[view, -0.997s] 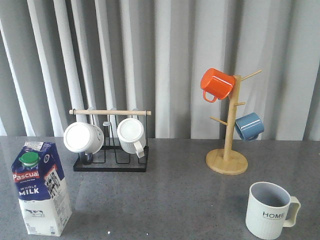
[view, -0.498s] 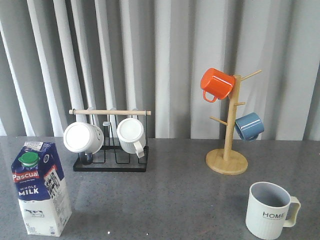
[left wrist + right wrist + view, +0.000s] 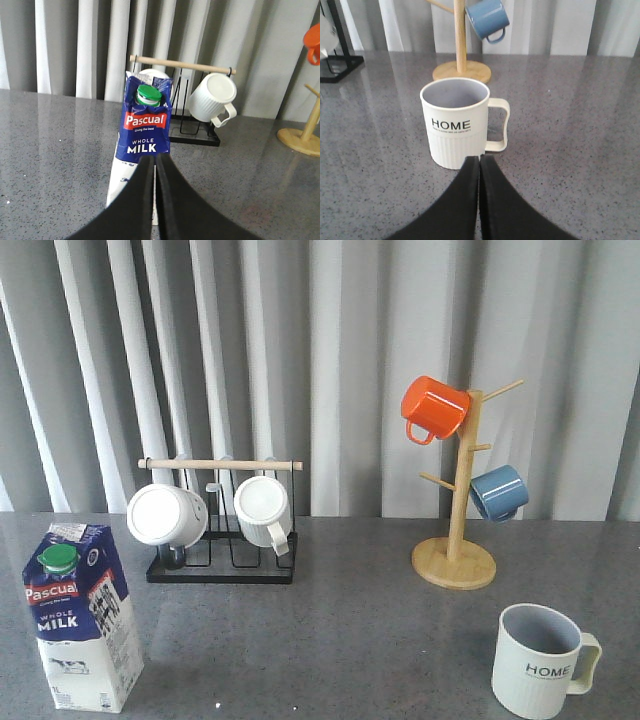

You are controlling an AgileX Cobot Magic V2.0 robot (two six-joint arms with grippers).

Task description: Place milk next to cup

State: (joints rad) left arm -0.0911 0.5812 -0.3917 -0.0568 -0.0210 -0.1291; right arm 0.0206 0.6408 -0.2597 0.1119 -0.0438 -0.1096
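The milk (image 3: 82, 615), a blue-and-white carton with a green cap and red "Pascual" label, stands upright at the front left of the grey table. It also shows in the left wrist view (image 3: 143, 150), just beyond my left gripper (image 3: 155, 159), which is shut and empty. The cup (image 3: 538, 660), a pale ribbed mug marked "HOME", stands at the front right with its handle to the right. In the right wrist view the cup (image 3: 455, 122) is just beyond my right gripper (image 3: 480, 158), also shut and empty. Neither gripper shows in the front view.
A black wire rack (image 3: 222, 525) with a wooden bar holds two white mugs at the back left. A wooden mug tree (image 3: 456, 530) with an orange mug (image 3: 433, 408) and a blue mug (image 3: 498, 492) stands at the back right. A grey curtain hangs behind.
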